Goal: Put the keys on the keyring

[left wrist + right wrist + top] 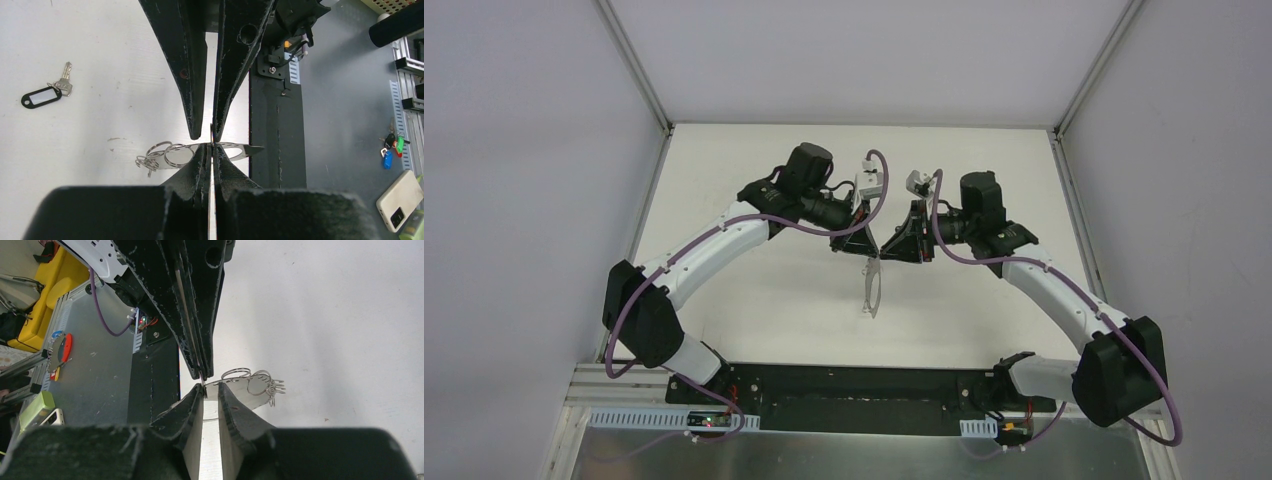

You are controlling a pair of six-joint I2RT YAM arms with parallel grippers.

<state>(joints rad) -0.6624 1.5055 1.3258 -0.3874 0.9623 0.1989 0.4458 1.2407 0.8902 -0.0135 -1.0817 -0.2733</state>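
The keyring (871, 292), a flat silvery metal plate with holes in it, hangs above the table between both grippers. My left gripper (864, 250) (212, 147) is shut on it at the top. Small silvery rings (170, 154) (255, 382) are strung on its far rim. My right gripper (892, 248) (211, 388) faces the left one tip to tip. Its jaws stand a narrow gap apart, and the plate crosses that gap. The key (45, 92), with a black oval tag and a short silvery blade, lies alone on the white table, off to the left in the left wrist view.
The black base plate (275, 125) runs along the table's near edge. Beyond it on the grey bench lie a pale phone (400, 200), a bunch of coloured keys (391, 147) and a yellow box (45, 295).
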